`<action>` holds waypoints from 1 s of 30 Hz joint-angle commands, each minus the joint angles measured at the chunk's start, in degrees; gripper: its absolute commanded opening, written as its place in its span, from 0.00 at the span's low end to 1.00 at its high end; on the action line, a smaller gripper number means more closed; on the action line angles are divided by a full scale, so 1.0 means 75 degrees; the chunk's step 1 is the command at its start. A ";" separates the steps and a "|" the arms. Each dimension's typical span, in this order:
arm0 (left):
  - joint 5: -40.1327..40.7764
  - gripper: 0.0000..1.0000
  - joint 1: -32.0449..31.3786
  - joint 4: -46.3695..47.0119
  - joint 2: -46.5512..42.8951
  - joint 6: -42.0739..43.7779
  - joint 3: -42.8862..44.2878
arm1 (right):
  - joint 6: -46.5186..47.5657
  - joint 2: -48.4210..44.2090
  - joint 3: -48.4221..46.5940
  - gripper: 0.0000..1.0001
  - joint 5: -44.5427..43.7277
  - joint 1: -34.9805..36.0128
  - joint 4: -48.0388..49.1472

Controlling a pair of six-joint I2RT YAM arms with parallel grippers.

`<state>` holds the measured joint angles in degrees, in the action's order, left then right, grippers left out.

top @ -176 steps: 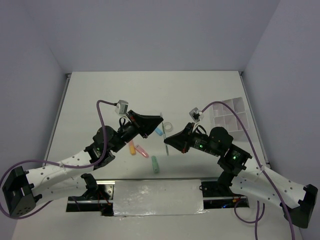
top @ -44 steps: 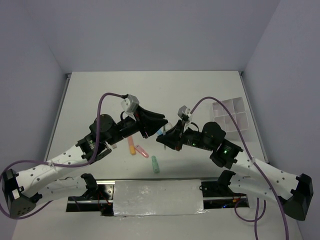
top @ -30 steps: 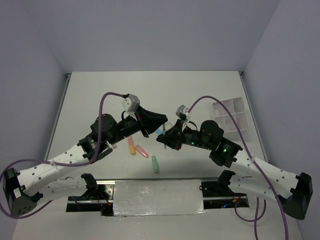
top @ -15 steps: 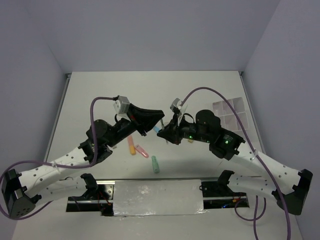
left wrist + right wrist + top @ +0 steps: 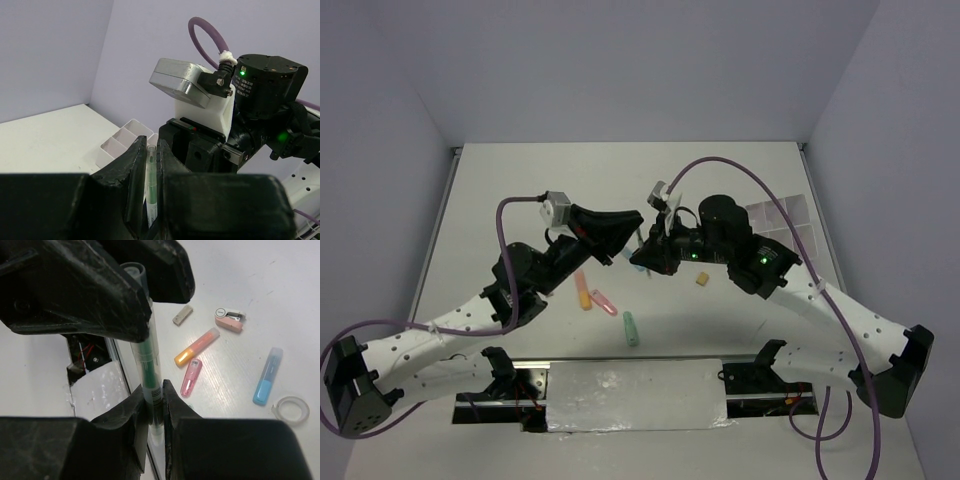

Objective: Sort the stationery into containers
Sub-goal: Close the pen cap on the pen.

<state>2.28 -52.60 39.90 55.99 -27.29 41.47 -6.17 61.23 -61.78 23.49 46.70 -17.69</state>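
Observation:
A thin clear pen with green ink [image 5: 146, 357] is held upright between both grippers above the table's middle. My right gripper [image 5: 152, 387] is shut on its lower part. My left gripper [image 5: 151, 145] is shut on its upper part [image 5: 150, 172], and its black fingers [image 5: 95, 295] fill the top of the right wrist view. In the top view the two grippers, left [image 5: 634, 222] and right [image 5: 644, 254], meet tip to tip. The white divided tray [image 5: 784, 216] lies at the far right and shows behind the left jaws [image 5: 119, 143].
On the table lie an orange marker [image 5: 583, 293], a pink marker [image 5: 605, 302], a green marker [image 5: 631, 329] and a tan eraser [image 5: 701, 280]. The right wrist view also shows a blue marker [image 5: 266, 376], a clear tape ring [image 5: 290, 408], a pink-and-white item [image 5: 230, 319] and another tan eraser [image 5: 182, 315].
The right arm has swung left and farther back, uncovering the tan eraser. The left gripper has lifted to meet it, and the two grippers now stand together on the pen.

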 commanded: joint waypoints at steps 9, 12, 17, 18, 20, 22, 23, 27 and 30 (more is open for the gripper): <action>-0.2156 0.00 -0.0487 -0.2039 0.0140 0.0170 0.0071 | -0.0126 0.0402 -0.0248 0.00 -0.0378 -0.0273 0.2886; -0.2191 0.00 -0.0487 -0.1992 0.0211 0.0158 0.0177 | -0.0173 0.0437 -0.0119 0.00 -0.0296 -0.0273 0.2968; -0.2098 0.01 -0.0487 -0.1886 0.0211 0.0134 0.0317 | -0.0208 0.0356 0.0291 0.00 -0.0436 -0.0285 0.3132; -0.2016 0.05 -0.0487 -0.1933 0.0188 0.0146 0.0353 | -0.0196 0.0332 0.0338 0.00 -0.0552 -0.0285 0.3144; -0.1527 0.26 -0.0487 -0.2096 0.0129 0.0111 0.0435 | -0.0173 0.0227 0.0537 0.00 -0.0716 -0.0273 0.3168; -0.0859 0.41 -0.0487 -0.2319 -0.0058 -0.0064 0.0552 | -0.0161 0.0157 0.0771 0.00 -0.0962 -0.0285 0.3191; 0.0061 0.64 -0.0487 -0.2691 -0.0128 -0.0204 0.0622 | -0.0184 0.0133 0.0865 0.00 -0.1033 -0.0273 0.3272; 0.2288 0.97 -0.0498 -0.4074 -0.0503 -0.1374 0.1463 | -0.0442 -0.0078 0.1590 0.00 -0.1033 -0.0285 0.3776; 0.4488 0.99 -0.0475 -0.5911 -0.0726 -0.2370 0.2270 | -0.0560 -0.0184 0.1931 0.00 -0.1559 -0.0285 0.3965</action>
<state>19.42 -55.46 9.52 53.28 -35.40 51.35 -8.75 60.80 -49.28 17.47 44.99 4.75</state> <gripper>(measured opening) 0.993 0.189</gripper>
